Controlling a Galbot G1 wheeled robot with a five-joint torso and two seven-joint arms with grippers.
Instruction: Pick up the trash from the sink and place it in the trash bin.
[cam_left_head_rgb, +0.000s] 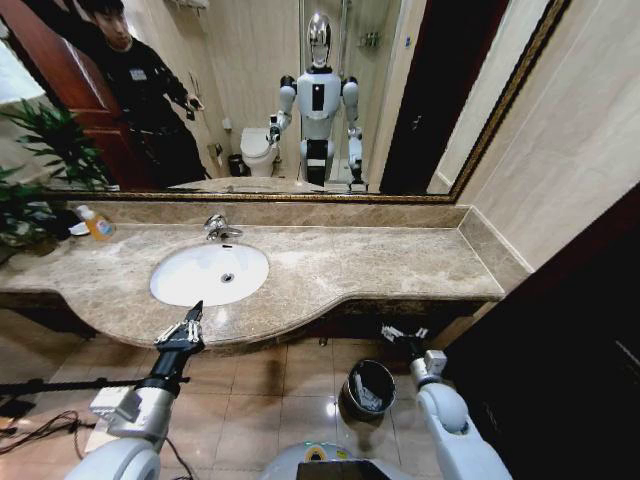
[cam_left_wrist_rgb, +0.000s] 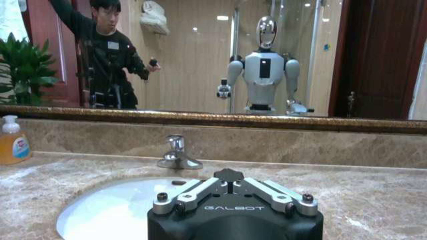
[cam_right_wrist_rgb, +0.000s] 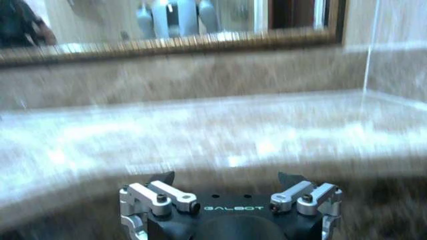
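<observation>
Sink (cam_left_head_rgb: 190, 285): white oval basin set in the beige-brown marble counter (cam_left_head_rgb: 380, 265), chrome faucet (cam_left_head_rgb: 218, 228) at its far rim. The bowl lies just ahead of the left gripper's jaws; no scraps can be made out in it from the head view.

Left gripper (cam_left_head_rgb: 193, 318): raised at the counter's front edge, just before the near rim of the basin. Jaws pressed together to a single point, as the left wrist view also shows (cam_left_wrist_rgb: 228, 176). White lettering "GALBOT" on its black body.

Right gripper (cam_left_head_rgb: 403, 333): held low, in front of the counter edge and below it, well to the right of the sink. In the right wrist view (cam_right_wrist_rgb: 227, 180) its jaws stand spread, with the counter face ahead of them. Same "GALBOT" lettering, in pale green.

Trash bin (cam_left_head_rgb: 368, 388): small round dark bin with a shiny rim, on the tiled floor, just below and to the left of the right jaws. Pale scraps (cam_left_head_rgb: 368, 396) lie inside it.

Orange soap bottle (cam_left_head_rgb: 97, 224): pump type, on the counter far left of the left jaws; its label is too small to read.
</observation>
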